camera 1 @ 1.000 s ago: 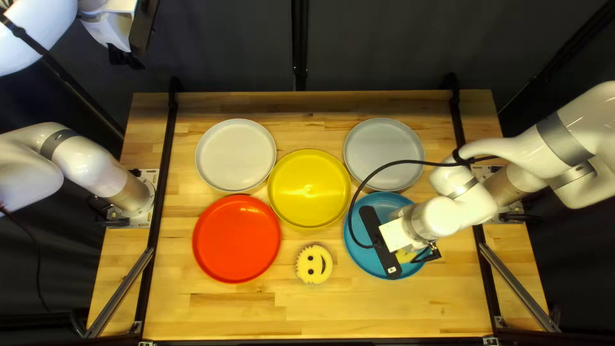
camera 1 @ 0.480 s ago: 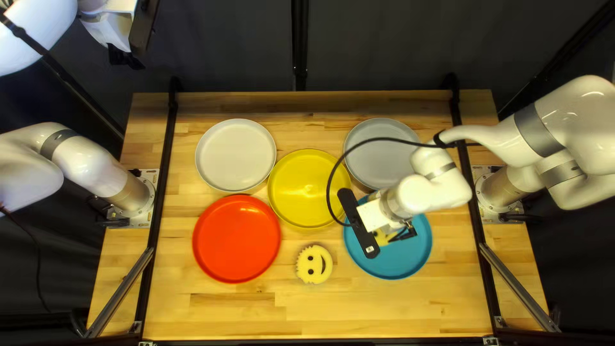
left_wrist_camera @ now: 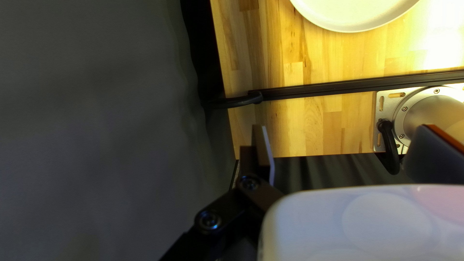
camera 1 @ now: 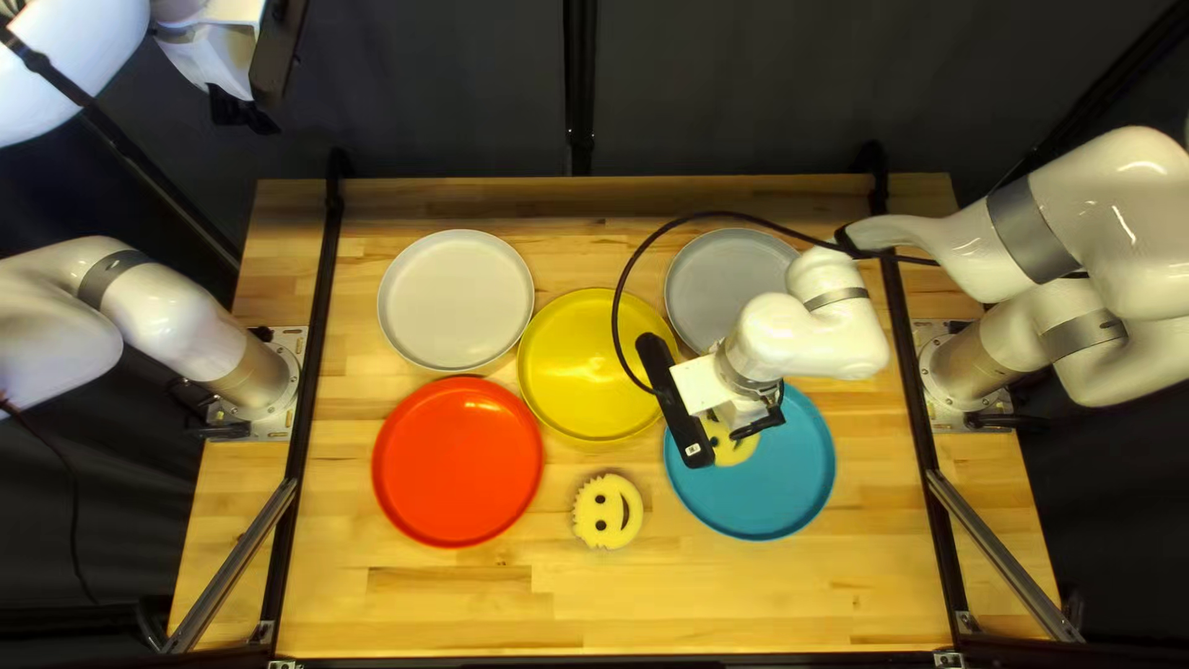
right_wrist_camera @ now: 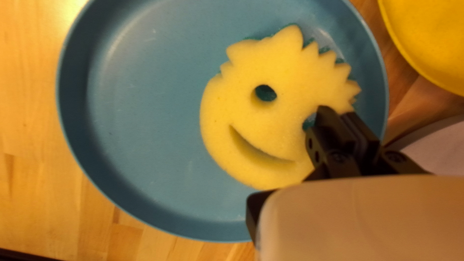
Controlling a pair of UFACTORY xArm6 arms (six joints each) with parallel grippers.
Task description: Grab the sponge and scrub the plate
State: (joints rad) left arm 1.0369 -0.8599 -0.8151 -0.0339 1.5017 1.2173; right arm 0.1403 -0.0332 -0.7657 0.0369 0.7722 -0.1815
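Note:
Inside the blue plate, near its yellow-plate side, lies a yellow smiley sponge; my right gripper is over it. In the right wrist view my right gripper is shut on the sponge, pinching its side at one eye hole, with the blue plate around it. A second smiley sponge lies on the table. My left gripper is raised beyond the table's far edge; in the left wrist view my left gripper stands open with nothing between its fingers.
Beside the blue plate are the yellow plate and a grey plate. A white plate and a red plate stand farther left. A black cable loops from my right arm over the yellow plate.
My right gripper has moved toward the table's far side and slightly left, taking the sponge across the blue plate with it. The left arm and the other sponge have not moved.

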